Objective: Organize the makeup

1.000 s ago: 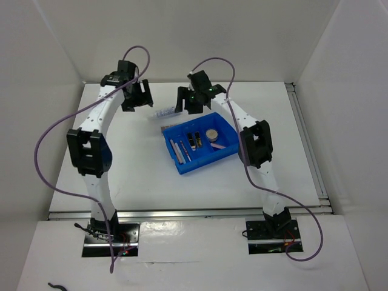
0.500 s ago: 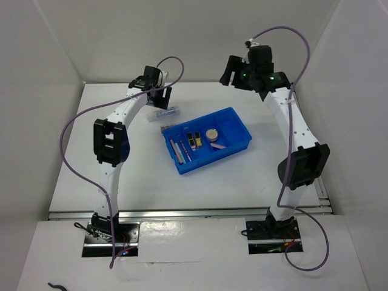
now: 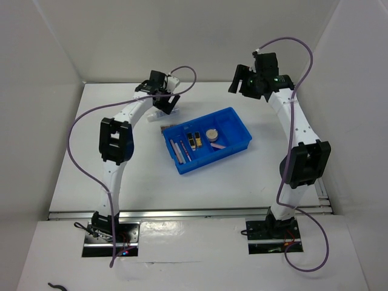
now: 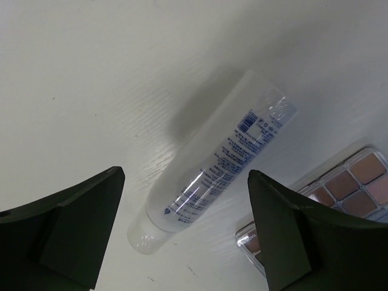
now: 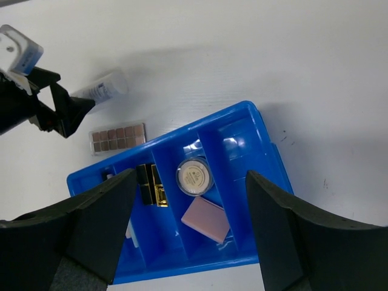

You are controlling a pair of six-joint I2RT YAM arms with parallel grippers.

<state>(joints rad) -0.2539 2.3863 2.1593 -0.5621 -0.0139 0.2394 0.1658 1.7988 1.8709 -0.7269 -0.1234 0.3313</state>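
Observation:
The clear tube [image 4: 215, 176] lies on the white table between the fingers of my open left gripper [image 4: 185, 176], which hovers just above it. The brown eyeshadow palette [image 4: 342, 191] lies beside the tube, outside the bin. In the top view the left gripper [image 3: 162, 100] partly hides the tube. My right gripper [image 3: 244, 83] is open and empty, held high at the back right. In its view [image 5: 191, 176] I look down on the bin's contents: the round beige compact [image 5: 194, 176], the pink square pad [image 5: 206, 219] and the black-gold cases [image 5: 148, 185]. Thin sticks [image 3: 180, 150] lie in the left compartment.
The blue divided bin [image 3: 239, 134] sits slanted mid-table; its right compartment [image 5: 242, 151] holds nothing. White walls close in the back and both sides. A metal rail [image 3: 303, 121] runs along the table's right edge.
My right gripper has swung from the bin's back edge up to the back right. My left gripper has moved right and come down over the tube.

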